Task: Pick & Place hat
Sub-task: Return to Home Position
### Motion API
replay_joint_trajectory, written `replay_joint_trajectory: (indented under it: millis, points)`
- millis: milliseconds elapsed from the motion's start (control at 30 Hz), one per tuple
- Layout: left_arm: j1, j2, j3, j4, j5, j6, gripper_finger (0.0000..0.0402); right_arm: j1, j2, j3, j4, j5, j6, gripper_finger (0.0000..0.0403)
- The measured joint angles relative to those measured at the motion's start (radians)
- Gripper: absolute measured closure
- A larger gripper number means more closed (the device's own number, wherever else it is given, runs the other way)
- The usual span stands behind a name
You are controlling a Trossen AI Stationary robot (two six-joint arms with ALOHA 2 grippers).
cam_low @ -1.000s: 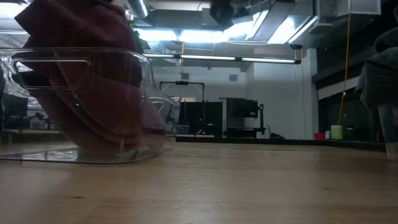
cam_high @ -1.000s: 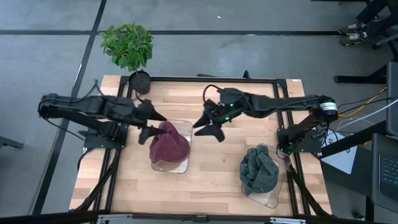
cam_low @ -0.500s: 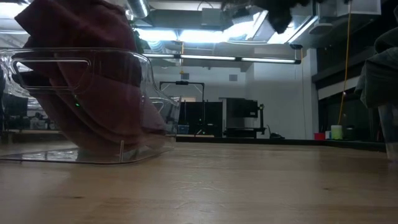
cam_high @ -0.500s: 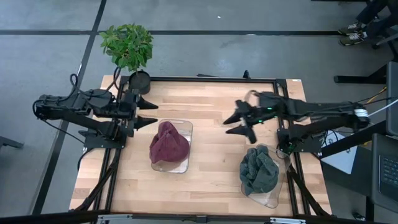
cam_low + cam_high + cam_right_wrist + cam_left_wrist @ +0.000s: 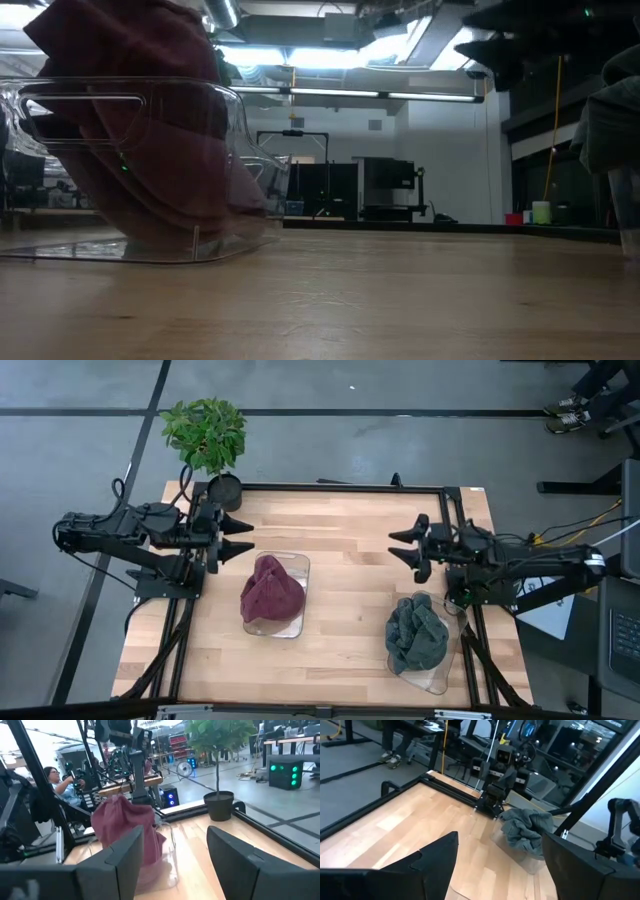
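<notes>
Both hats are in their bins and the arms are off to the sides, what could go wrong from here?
The red cap heaps above the left bin's rim and might slump out. The green cap bulges over the right bin, near the open right claw. The open left claw sits by the plant pot and could clip it.

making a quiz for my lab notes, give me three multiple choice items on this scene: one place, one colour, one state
1. What colour is the cap in the right bin?
A) blue
B) green
C) yellow

2. Where does the red cap lie?
A) in the left bin
B) in the right bin
C) on bare wood

3. How are the left hand and right hand?
A) both shut on caps
B) one open, one shut
C) both open, empty

Answers: 1 B, the heap there is dark green; 2 A, the high view shows it inside that bin; 3 C, each hand's fingers are spread with nothing between.
</notes>
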Motion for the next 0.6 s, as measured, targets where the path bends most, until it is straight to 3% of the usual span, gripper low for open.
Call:
replay_joint_trajectory:
  millis: [267,533,600]
  points:
    - [0.000,0.000,0.000,0.000,-0.002,-0.074,0.0123,-0.025,-0.137,-0.170,0.012,0.015,-0.037,0.0188]
    - [0.000,0.000,0.000,0.000,0.000,-0.154,0.0123,-0.065,-0.335,-0.321,0.007,-0.064,-0.088,0.0188]
    - [0.000,0.000,0.000,-0.001,0.000,-0.168,0.0123,-0.077,-0.378,-0.325,-0.062,-0.070,-0.110,0.0188]
